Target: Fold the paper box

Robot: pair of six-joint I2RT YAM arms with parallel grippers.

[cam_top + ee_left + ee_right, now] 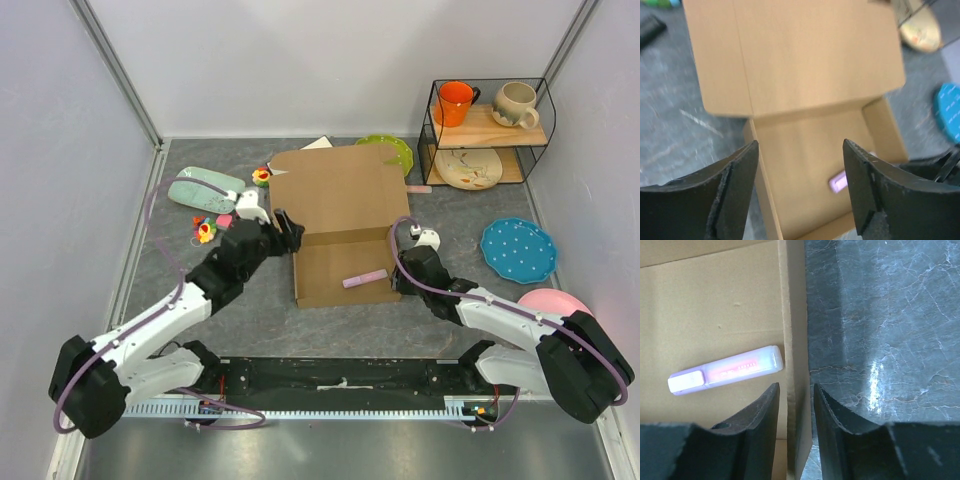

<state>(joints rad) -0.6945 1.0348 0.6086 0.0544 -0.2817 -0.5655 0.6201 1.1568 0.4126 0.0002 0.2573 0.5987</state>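
The paper box [335, 195] is brown cardboard and lies mid-table, its lid flat toward the back and its shallow tray toward me. A pink highlighter [365, 278] lies in the tray. My left gripper [290, 232] hovers open at the tray's left wall, holding nothing. In the left wrist view the box [805, 65] and the highlighter [839, 181] show between the wide fingers of the left gripper [800, 150]. My right gripper [398, 272] straddles the tray's right wall. The right wrist view shows that gripper [796, 390] with thin gaps either side of the wall, beside the highlighter [725, 371].
A wire shelf [487, 130] at the back right holds an orange mug [455, 102], a beige mug [514, 104] and a plate. A blue dotted plate [518, 250] and a pink plate [555, 301] lie right. A green plate [390, 150] and a mint dish [205, 189] with small toys lie behind and left.
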